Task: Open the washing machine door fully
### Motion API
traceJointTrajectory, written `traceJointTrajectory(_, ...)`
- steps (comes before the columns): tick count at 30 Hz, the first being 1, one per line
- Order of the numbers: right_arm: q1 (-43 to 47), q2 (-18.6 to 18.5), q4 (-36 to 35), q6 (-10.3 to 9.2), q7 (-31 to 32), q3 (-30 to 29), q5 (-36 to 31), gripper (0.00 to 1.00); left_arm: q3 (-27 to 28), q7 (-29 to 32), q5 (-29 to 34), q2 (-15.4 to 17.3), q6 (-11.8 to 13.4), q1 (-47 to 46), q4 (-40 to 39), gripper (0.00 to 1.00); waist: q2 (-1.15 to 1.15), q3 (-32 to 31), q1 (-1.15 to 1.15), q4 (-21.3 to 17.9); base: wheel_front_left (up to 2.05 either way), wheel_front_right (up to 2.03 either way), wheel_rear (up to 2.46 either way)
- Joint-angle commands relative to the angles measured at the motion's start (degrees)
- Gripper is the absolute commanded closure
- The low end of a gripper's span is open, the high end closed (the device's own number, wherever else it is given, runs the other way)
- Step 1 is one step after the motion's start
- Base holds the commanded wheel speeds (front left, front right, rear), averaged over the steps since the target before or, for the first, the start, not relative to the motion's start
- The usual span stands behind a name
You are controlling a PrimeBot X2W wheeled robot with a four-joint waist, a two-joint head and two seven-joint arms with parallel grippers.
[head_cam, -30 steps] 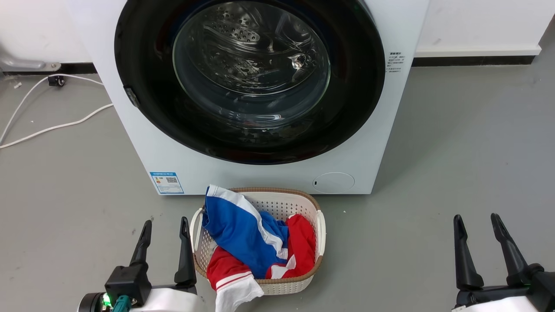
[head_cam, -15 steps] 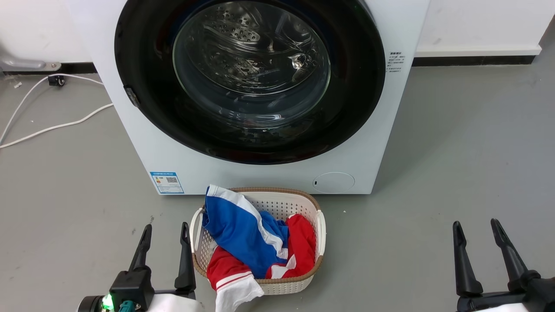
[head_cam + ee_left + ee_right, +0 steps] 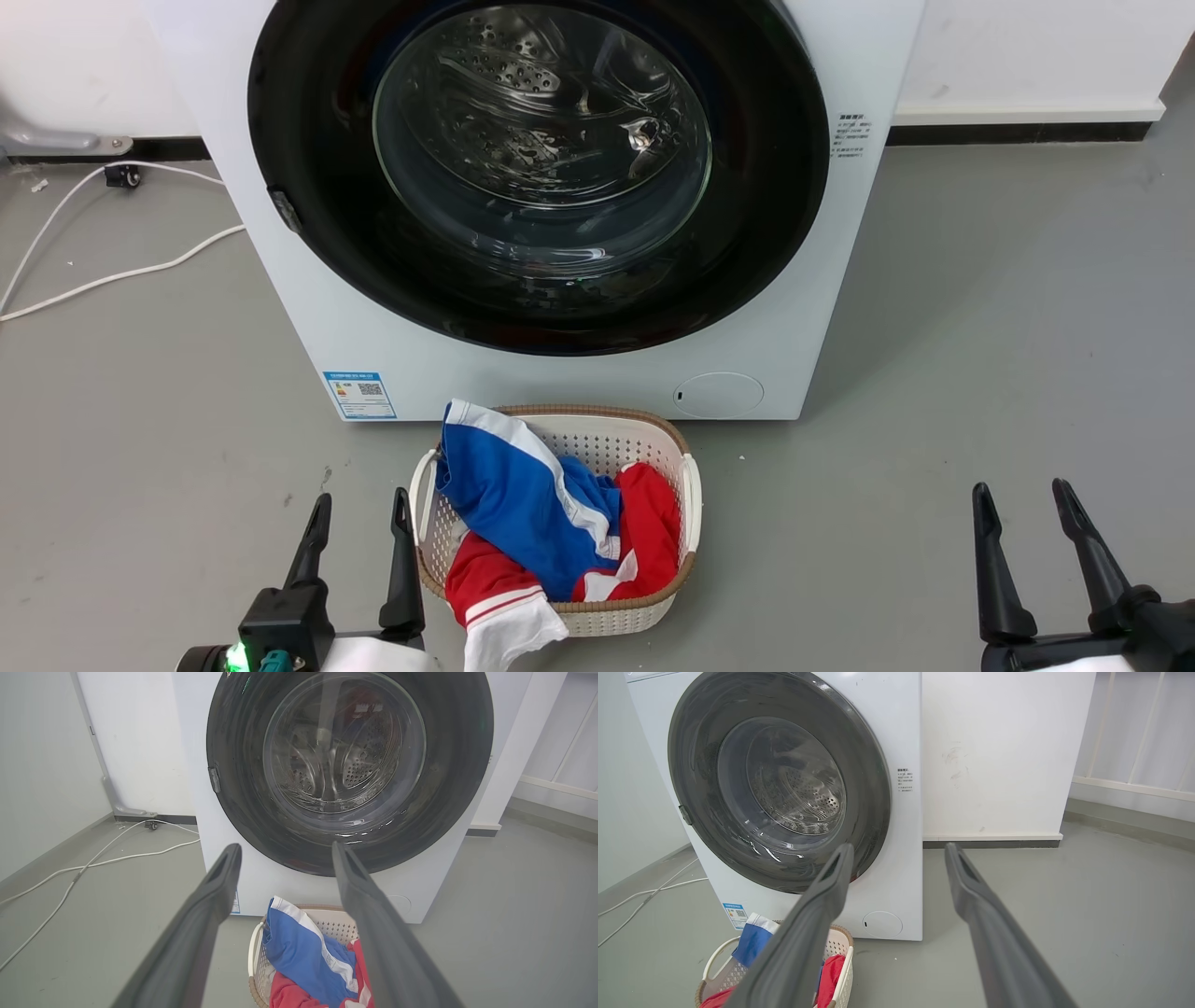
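Head view taken first. Found the washing machine door (image 3: 537, 177) shut, lying flat against the front of the washing machine (image 3: 448, 373), straight ahead and well above both grippers. Noted a small grey tab (image 3: 285, 209) on the left edge of the black rim, about mid-height. Judged this the likely pull point, with the hinge presumably on the opposite side; not confirmed from these views.

Located the left gripper (image 3: 360, 497) low at the left, jaws spread and holding nothing, fingers pointing toward the machine, well apart from the door. Located the right gripper (image 3: 1019, 487) low at the far right, jaws likewise spread and empty, standing out beyond the machine's right side.

Judged the left gripper the nearer to the tab: up and slightly to the left from its jaws. From the right gripper, up and far to the left, across the whole width of the door. Checked against the left wrist view: same tab seen above and a little left of the left fingertip.

Recorded a laundry basket (image 3: 693, 485) of red, white and blue clothes (image 3: 523, 495) on the floor (image 3: 934, 327), just in front of the machine, below the door, with the left gripper just beside its left rim. Judged a possible obstruction to a low approach; advise reaching over it. Recorded a white cable (image 3: 121, 273) on the floor to the left, well apart.

Opening judged not yet begun.
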Motion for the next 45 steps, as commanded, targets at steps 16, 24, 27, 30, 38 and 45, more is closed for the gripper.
traceJointTrajectory(16,-0.7,-0.04,-0.02,-0.01,-0.12,1.0,28.53,1.0,-0.01,-0.16,-0.39,-0.05,0.75,0.34,0.31,0.0,0.0,-0.28,0.0,0.09,0.0,0.0,0.0)
traceJointTrajectory(24,-1.1,-0.07,2.89,-0.01,-0.11,2.69,58.13,1.0,0.19,-0.16,-0.61,-0.04,0.72,0.55,0.3,0.0,0.0,-0.2,0.0,0.15,0.0,0.0,0.0)
traceJointTrajectory(27,-0.93,-0.04,2.5,-0.01,-0.11,4.84,66.02,1.0,0.24,-0.16,-0.74,-0.04,0.72,0.56,0.31,0.0,0.0,-0.14,0.0,0.19,0.0,0.0,0.0)
traceJointTrajectory(30,-0.63,-0.08,1.17,0.0,-0.01,7.46,72.9,1.0,0.24,-0.16,-0.82,-0.05,0.68,0.55,0.3,0.0,0.0,-0.02,0.0,0.2,0.0,0.0,0.0)
traceJointTrajectory(38,1.43,-1.94,-3.9,0.0,9.49,7.22,88.66,1.0,0.28,-0.16,-0.96,-0.04,0.74,0.47,0.2,0.0,0.0,0.24,0.0,0.19,0.0,0.0,0.0)
traceJointTrajectory(45,2.84,-2.46,-3.08,0.0,14.87,5.65,89.32,1.0,0.3,-0.16,-0.82,-0.04,0.87,0.54,0.02,0.0,0.0,0.42,0.0,0.26,0.0,0.0,0.0)
